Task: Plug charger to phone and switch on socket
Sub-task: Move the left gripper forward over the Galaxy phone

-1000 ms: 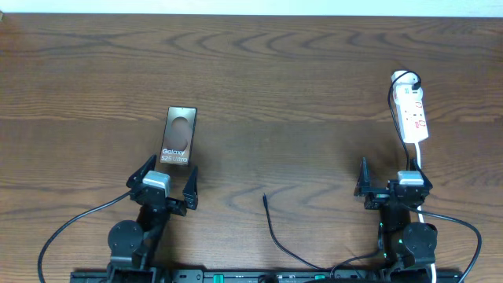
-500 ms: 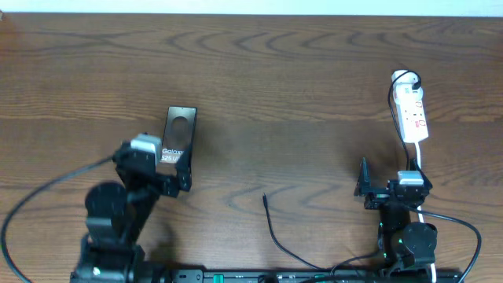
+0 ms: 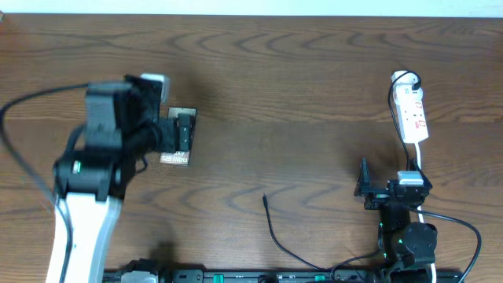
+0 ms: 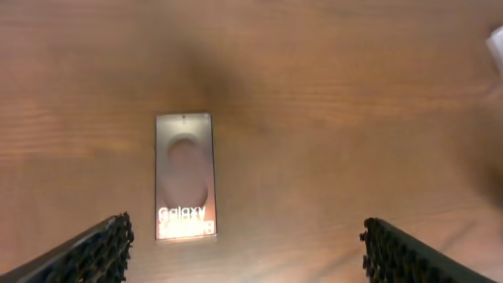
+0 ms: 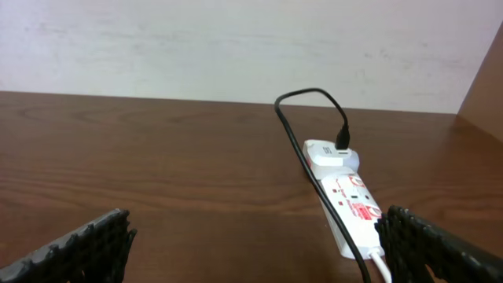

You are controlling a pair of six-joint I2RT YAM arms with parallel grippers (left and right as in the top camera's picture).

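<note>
The charger (image 3: 268, 214) is what worries me. Its plug tip lies loose on the tabletop (image 3: 314, 79), well apart from the phone (image 4: 185, 175), which sits flat, lettering up, over on the left. My left tool (image 4: 245, 228) hangs over the phone, spread wide and holding nothing. The right tool (image 5: 253, 220) is just as wide and empty, looking at the socket (image 5: 354, 206). A slab that flat will probably skid or spin if one finger lands first, and then that tiny tip won't line up with the port. The thin cable could slip out too.
</note>
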